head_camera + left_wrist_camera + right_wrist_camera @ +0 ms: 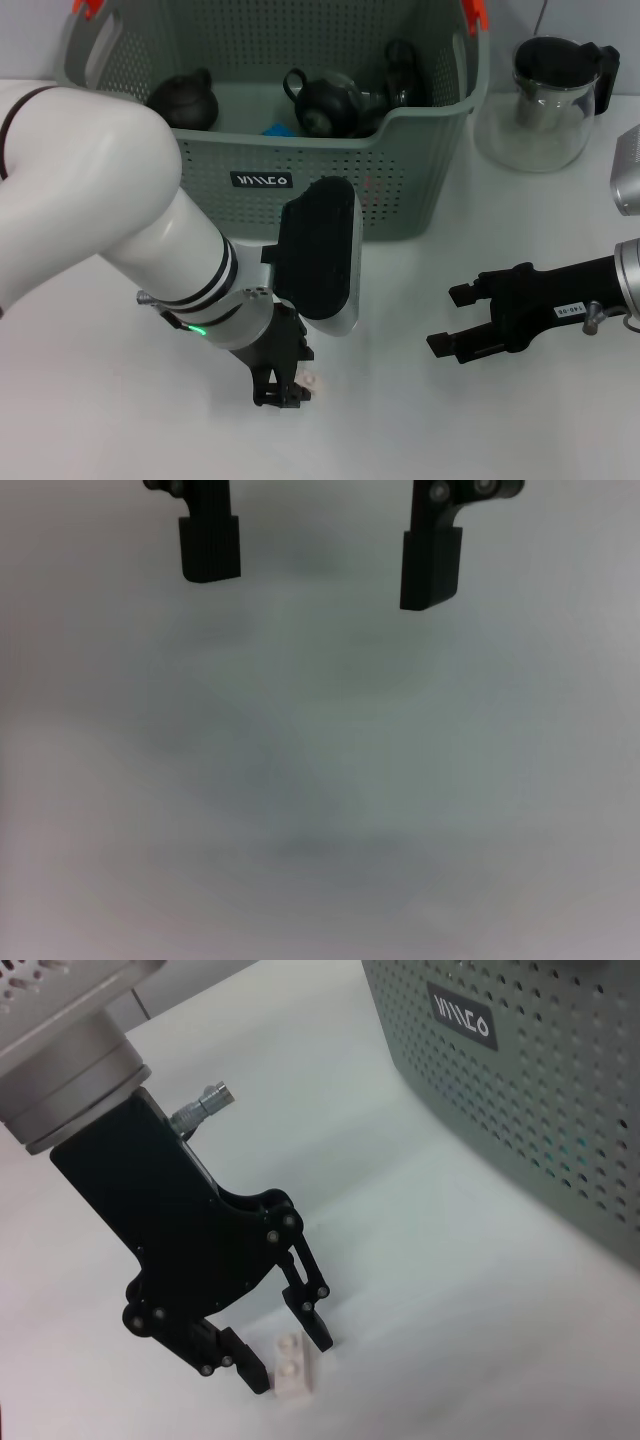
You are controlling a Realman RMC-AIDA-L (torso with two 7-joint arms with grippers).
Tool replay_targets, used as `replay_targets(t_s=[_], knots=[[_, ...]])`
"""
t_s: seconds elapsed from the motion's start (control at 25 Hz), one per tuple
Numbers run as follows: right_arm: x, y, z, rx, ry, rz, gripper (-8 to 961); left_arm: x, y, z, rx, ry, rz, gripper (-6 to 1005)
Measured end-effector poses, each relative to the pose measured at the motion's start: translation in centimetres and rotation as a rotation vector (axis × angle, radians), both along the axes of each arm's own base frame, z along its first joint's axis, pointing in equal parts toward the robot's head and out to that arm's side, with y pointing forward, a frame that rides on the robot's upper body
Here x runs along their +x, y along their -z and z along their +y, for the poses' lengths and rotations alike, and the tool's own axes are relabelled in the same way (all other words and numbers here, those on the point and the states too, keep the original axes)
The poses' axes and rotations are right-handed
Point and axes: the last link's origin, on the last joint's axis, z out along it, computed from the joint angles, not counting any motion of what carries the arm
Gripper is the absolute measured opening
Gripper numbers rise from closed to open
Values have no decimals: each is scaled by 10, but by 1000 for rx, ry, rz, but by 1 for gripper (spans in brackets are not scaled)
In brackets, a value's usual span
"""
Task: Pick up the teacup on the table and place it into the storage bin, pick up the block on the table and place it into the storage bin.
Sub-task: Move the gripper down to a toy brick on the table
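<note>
The left gripper is low over the white counter at about 6 o'clock in the head view, pointing down. Its black fingers are spread apart and grip nothing, and the small pale studded plastic block lies on the counter in the gap between their tips. From the right wrist view I cannot tell whether either finger touches it. In the left wrist view only the two finger ends show over blurred counter.

The large grey-green perforated plastic storage bin with orange handle clips stands at 12 o'clock, well apart from the block. Several dark round teapot-like pieces and a small blue thing lie inside it.

The right gripper hovers at about 3 to 4 o'clock, reaching in at a downward slant from the right edge, its fingers parted and holding nothing.

A clear glass pitcher with a black lid stands at 1 to 2 o'clock, just beside the bin.
</note>
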Motion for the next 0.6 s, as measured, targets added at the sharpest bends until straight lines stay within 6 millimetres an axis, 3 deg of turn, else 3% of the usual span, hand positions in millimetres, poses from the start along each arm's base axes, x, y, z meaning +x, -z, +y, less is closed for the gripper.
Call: replay_targets(t_s=[0.6], knots=[[0, 0, 0, 0, 0, 0, 927, -2, 4, 1, -3, -3, 9, 413]])
